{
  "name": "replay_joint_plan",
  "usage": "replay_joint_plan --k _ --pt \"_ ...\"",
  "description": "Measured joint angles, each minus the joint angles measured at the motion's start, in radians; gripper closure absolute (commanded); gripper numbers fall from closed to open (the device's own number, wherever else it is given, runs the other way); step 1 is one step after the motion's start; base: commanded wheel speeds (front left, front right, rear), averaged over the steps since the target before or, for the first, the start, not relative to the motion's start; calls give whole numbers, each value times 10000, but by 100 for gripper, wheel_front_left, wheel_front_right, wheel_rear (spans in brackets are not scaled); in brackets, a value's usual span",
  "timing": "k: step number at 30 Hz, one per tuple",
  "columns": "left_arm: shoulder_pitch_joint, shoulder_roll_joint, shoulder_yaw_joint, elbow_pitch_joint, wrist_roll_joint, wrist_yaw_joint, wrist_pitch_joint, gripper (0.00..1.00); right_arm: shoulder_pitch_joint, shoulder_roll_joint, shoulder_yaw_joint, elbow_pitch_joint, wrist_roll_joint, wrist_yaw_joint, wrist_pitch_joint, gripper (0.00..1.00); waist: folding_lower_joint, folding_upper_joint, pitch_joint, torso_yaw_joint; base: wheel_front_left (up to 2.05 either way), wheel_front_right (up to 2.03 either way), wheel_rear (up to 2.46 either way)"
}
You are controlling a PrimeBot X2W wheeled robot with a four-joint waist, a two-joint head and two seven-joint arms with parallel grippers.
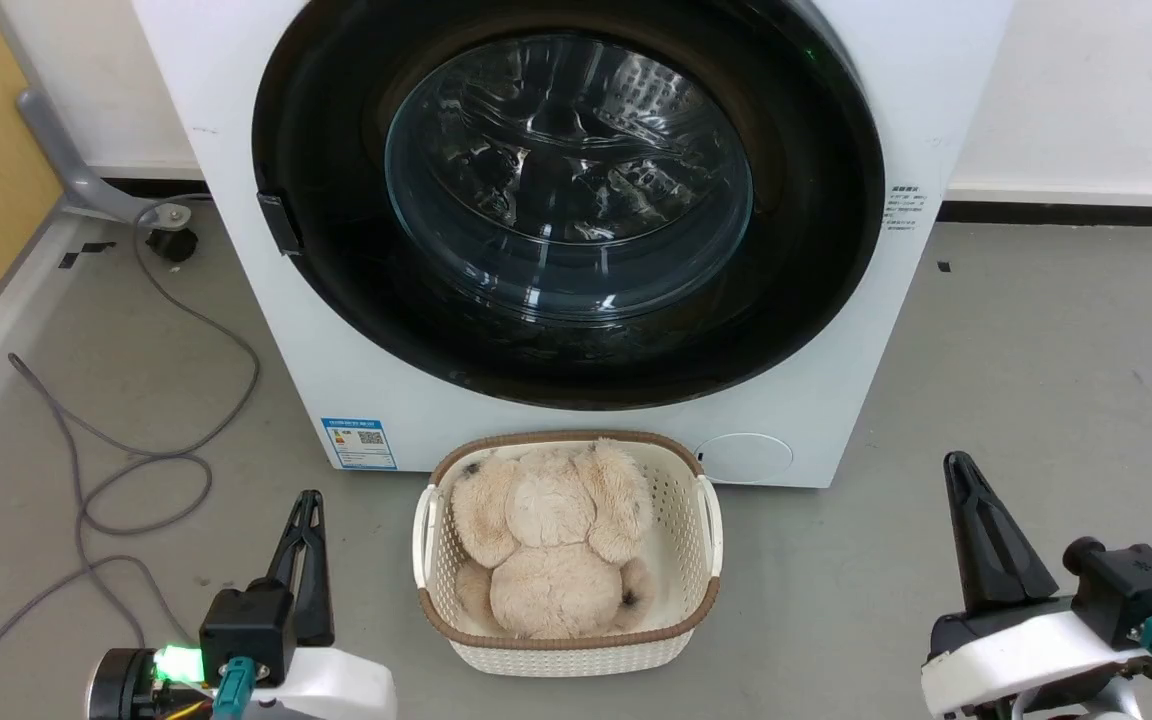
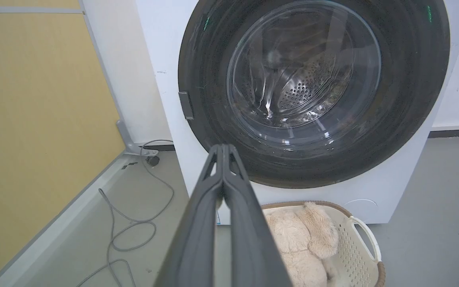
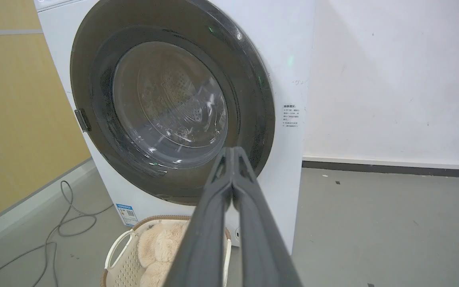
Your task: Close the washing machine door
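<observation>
A basket (image 1: 576,655) blocks the floor (image 1: 1036,400) at 12 o'clock before the washing machine (image 1: 356,400); a cable (image 1: 256,365) loops at 10 o'clock; at 2 o'clock the floor lies bare.

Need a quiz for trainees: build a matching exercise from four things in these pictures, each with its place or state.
Things:
1. washing machine door
2. basket
3. plush toy
4. cable

Places or states:
A. lying in the basket
B. loose on the floor, left of the washing machine
C. shut against the machine's front
D. standing on the floor before the machine

Pairs: 1-C, 2-D, 3-A, 4-B
</observation>
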Motion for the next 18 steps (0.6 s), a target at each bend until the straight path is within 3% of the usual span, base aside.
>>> replay_joint_plan --k 18 --pt "-8 -144 188 -35 0 -309 382 100 2 0 0 -58 -311 0 387 100 0 0 9 19 0 0 0"
